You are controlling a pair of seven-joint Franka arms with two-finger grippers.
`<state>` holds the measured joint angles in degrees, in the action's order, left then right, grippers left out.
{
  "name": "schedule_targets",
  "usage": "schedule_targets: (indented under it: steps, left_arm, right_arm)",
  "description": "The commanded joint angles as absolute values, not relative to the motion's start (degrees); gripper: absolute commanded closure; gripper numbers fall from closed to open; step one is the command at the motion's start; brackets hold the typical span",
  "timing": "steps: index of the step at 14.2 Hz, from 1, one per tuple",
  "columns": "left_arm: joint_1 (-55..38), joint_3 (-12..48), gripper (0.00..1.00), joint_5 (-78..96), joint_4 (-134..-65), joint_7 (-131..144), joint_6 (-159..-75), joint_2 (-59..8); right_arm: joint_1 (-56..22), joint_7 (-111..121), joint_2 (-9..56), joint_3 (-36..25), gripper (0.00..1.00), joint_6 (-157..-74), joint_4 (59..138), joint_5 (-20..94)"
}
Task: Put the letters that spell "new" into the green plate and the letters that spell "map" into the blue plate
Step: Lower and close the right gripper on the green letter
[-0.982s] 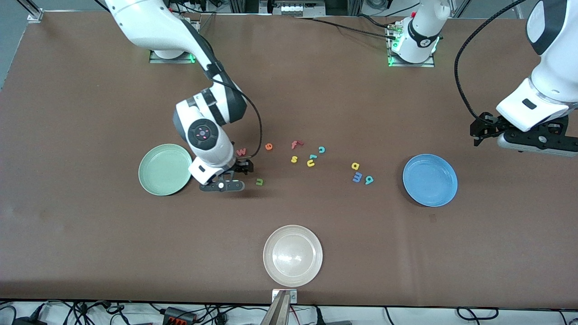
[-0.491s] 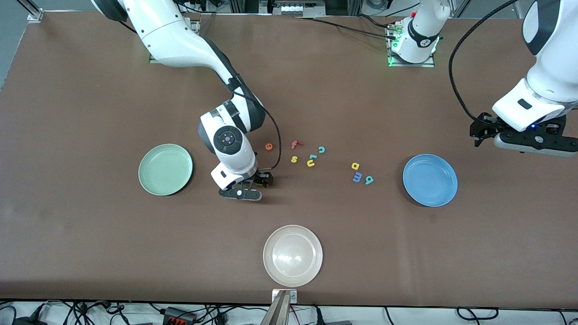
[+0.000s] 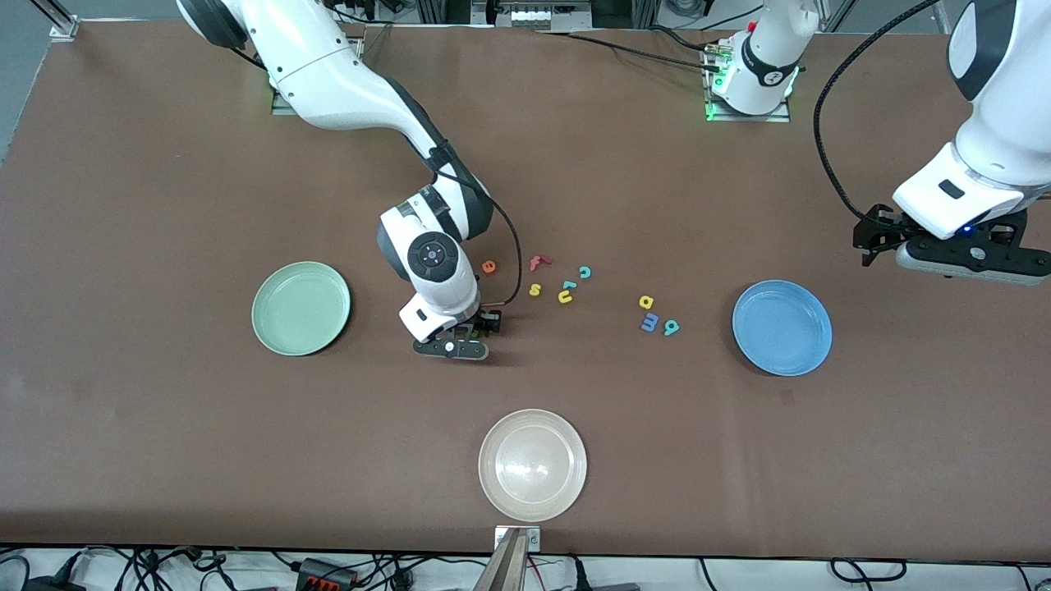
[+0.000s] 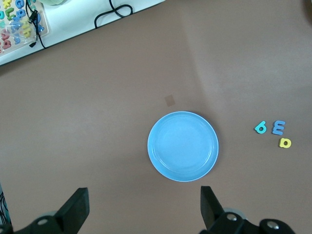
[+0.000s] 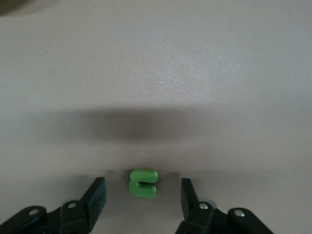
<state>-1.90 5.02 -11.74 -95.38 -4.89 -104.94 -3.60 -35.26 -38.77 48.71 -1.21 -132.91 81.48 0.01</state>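
From the front, the right gripper [image 3: 456, 338] sits low on the brown table [image 3: 164, 427] just beside the green plate [image 3: 300, 308], hiding the "n", while the orange "e" [image 3: 488, 267] lies farther from the camera than that plate; the "w" is not visible. The left wrist view shows the left gripper [image 4: 141, 214], waiting spread wide and empty over the blue plate [image 4: 183, 146], with "m" [image 4: 278, 127], "a" [image 4: 284, 143] and "p" [image 4: 261, 128] near it. In the right wrist view the fingers [image 5: 95, 197] straddle the green "n" [image 5: 143, 183] with gaps either side, likely poised to pinch it.

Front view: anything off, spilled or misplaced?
Nothing stands out. The green plate, blue plate and cream plate sit flat and hold nothing; loose letters lie on the table between the green and blue plates.
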Motion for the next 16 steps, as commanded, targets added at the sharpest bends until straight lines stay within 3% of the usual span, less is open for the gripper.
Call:
schedule_targets:
  steps: [1, 9, 16]
  left_arm:
    - [-1.93, 5.36, 0.00, -13.80, -93.43, -5.36, -104.15, -4.57]
    - [-2.72, 5.27, 0.00, -15.47, -93.16, -5.36, -103.98, -4.66]
    - [-2.29, 5.27, 0.00, -15.47, -92.99, -5.36, -104.06, -4.66]
  right_arm:
    - [-35.60, -39.82, 50.10, -1.49, 0.34, -133.68, 79.89, -0.18]
    - [-35.60, -39.38, 50.54, -1.49, 0.49, -134.47, 79.89, 0.97]
    - [-35.60, -39.29, 50.89, -1.49, 0.52, -134.47, 79.89, 0.97]
